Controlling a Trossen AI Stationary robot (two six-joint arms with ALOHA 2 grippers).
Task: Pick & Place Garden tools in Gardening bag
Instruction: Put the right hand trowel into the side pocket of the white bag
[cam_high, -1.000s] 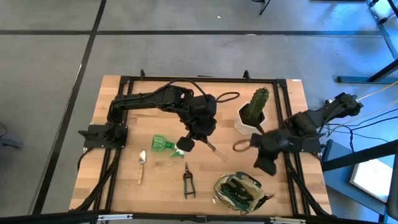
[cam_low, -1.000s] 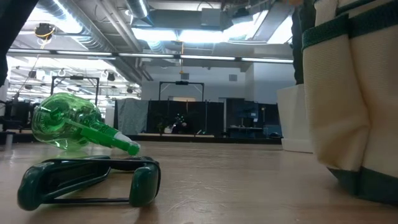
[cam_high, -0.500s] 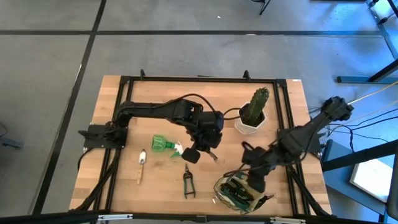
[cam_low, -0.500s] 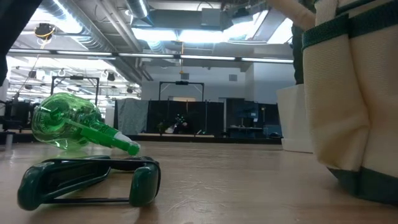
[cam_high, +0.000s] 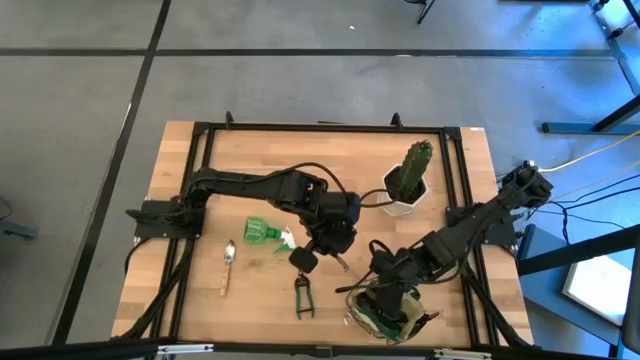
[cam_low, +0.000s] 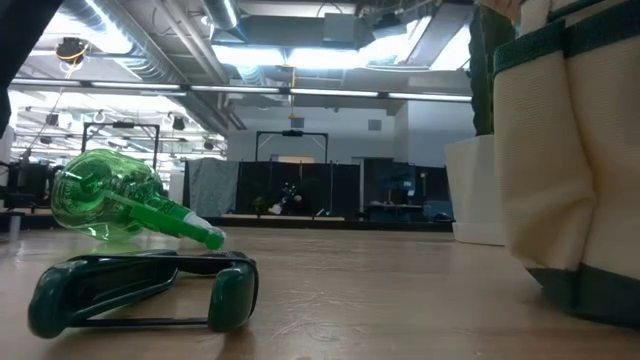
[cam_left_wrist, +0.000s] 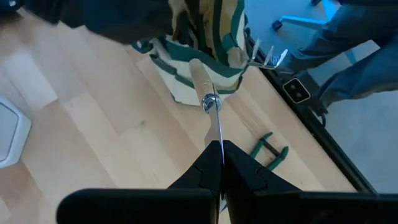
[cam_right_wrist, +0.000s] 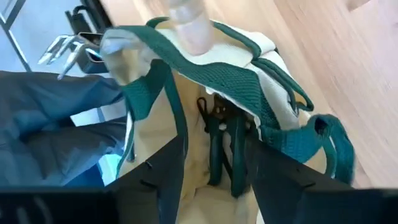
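On the wooden bench (cam_high: 180, 300), taking the gardening bag (cam_high: 385, 310) as landmark, a silver trowel with wooden handle (cam_high: 227, 268) lies farthest to the left of the bag; nearer to it the green spray bottle (cam_high: 262, 233) lies on its side, with the white nozzle turned toward the bag; black pruning shears (cam_high: 302, 294) lie flat just left of the bag, a little apart from it. The left tool (cam_high: 307, 255) hangs over the bench above the shears and left of the bag; its fingers are closed on the thin metal blade of a second trowel (cam_left_wrist: 208, 99), whose wooden handle points toward the bag. The bag stands at the front edge of the bench; dark shears (cam_right_wrist: 224, 146) with green handles are inside it. The right tool (cam_high: 385, 288) is directly over the bag's opening; its fingers are parted and grip nothing. A cactus in a white pot (cam_high: 407, 180) stands behind the bag, well apart.
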